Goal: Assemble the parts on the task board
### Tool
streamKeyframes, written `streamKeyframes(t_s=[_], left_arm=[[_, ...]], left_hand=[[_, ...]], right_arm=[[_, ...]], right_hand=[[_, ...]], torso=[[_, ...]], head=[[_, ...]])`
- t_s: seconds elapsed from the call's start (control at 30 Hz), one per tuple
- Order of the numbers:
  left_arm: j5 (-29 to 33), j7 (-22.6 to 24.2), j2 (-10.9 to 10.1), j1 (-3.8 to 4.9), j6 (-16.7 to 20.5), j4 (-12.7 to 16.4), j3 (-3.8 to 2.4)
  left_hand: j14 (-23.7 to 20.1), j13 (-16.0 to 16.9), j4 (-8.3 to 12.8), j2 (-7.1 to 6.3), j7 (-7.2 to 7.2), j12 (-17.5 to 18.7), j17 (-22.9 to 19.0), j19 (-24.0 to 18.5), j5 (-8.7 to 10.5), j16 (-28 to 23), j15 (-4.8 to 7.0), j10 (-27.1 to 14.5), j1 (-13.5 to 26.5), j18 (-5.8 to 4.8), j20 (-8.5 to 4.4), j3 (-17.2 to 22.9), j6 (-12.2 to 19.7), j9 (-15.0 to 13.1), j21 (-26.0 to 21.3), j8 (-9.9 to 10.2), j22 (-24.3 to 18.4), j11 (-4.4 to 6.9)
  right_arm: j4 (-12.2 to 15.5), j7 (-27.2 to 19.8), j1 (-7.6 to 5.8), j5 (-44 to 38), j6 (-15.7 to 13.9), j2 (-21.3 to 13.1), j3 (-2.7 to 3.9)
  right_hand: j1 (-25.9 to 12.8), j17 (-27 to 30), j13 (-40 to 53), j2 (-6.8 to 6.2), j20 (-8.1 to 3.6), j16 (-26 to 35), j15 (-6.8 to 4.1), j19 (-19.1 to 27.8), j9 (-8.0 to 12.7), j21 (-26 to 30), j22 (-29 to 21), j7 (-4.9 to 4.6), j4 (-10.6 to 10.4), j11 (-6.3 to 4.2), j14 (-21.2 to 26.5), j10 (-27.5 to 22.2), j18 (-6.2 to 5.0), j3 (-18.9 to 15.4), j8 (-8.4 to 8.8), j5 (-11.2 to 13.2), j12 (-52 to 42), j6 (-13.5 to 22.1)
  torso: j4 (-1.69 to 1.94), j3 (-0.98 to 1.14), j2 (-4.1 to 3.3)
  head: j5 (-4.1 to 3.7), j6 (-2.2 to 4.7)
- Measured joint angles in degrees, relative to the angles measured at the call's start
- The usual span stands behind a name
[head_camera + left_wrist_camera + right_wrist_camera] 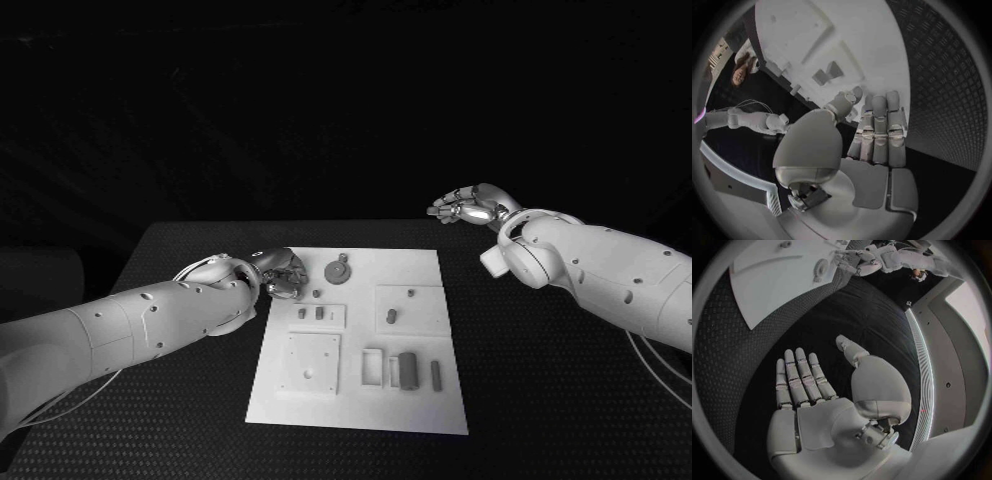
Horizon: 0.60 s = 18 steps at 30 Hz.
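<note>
Reaching in from the left, the left robot hand (277,275) sits over the far-left corner of the task board (418,400), at the board's left edge. Its wrist view shows the fingers (878,131) partly curled and close together with the thumb alongside; nothing is visibly between them, though whether a fingertip touches the board I cannot tell.

The board lies in the middle of the bench (548,400). Moving rightward across it, a round part with a short handle (338,271) lies near the far edge, two small pegs (310,314) stand in a plate beneath it, and a square plate (312,362) sits toward the near-left. Right of centre are another plate with a slot piece (392,318) and, nearer, a frame with upright bars (410,370). Several parts look loose or merely laid out, so I judge the assembly to be at an early stage, with most of the fitting left to do.

Far right, the right robot hand (470,208) hangs above the bare bench beyond the board's far-right corner, well apart from every part. The head view shows it only as a curled cluster; the right wrist view makes plain that the palm is flat, the fingers (799,374) extended and holding nothing.
</note>
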State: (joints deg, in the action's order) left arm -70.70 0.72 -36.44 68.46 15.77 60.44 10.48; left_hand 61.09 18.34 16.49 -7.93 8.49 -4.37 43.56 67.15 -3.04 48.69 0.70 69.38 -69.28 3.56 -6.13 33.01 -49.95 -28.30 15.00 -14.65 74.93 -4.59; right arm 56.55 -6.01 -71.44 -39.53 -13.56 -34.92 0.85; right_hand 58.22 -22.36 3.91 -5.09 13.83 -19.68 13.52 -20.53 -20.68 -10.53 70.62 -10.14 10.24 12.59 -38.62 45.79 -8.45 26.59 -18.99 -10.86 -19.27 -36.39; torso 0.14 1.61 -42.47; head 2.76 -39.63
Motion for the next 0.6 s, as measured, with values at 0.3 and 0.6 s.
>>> streamKeyframes(t_s=[0.3,0.6], left_arm=[[4.94,0.38,-2.28,-0.51,1.79,-1.06,-2.17],[28.39,3.77,-5.78,0.01,1.72,2.32,-3.0]], left_hand=[[0.34,1.35,-0.27,0.61,0.82,-1.46,0.26,0.1,0.0,-0.38,0.1,1.37,-0.61,-0.5,0.12,1.57,-2.47,-0.49,0.14,-1.61,-0.01,-0.12],[-1.37,1.3,-0.27,1.71,1.09,-0.06,-1.46,-2.07,0.0,-4.03,-0.69,-0.84,0.99,-0.64,0.58,1.76,-2.09,-0.49,-2.25,-1.94,-0.01,-0.87]], right_arm=[[1.4,0.5,0.48,-7.12,1.97,-0.86,0.0],[6.09,2.09,1.29,-23.01,6.02,-2.69,-0.75]], right_hand=[[5.27,-2.23,0.49,1.1,-0.32,-3.4,-2.49,-9.5,-0.44,-0.9,0.41,-0.56,4.89,-1.08,-6.44,3.47,-1.83,4.57,-1.87,0.0,-0.6,-3.41],[6.31,-8.62,2.38,1.1,-0.78,-8.83,-7.83,-21.77,-1.5,-3.54,0.47,-1.07,5.89,-4.39,-16.35,11.39,-5.38,5.12,-3.0,0.0,-3.56,-6.41]], torso=[[0.0,-0.02,0.0],[-0.01,-0.04,0.04]], head=[[-0.63,0.6],[-2.97,1.66]])
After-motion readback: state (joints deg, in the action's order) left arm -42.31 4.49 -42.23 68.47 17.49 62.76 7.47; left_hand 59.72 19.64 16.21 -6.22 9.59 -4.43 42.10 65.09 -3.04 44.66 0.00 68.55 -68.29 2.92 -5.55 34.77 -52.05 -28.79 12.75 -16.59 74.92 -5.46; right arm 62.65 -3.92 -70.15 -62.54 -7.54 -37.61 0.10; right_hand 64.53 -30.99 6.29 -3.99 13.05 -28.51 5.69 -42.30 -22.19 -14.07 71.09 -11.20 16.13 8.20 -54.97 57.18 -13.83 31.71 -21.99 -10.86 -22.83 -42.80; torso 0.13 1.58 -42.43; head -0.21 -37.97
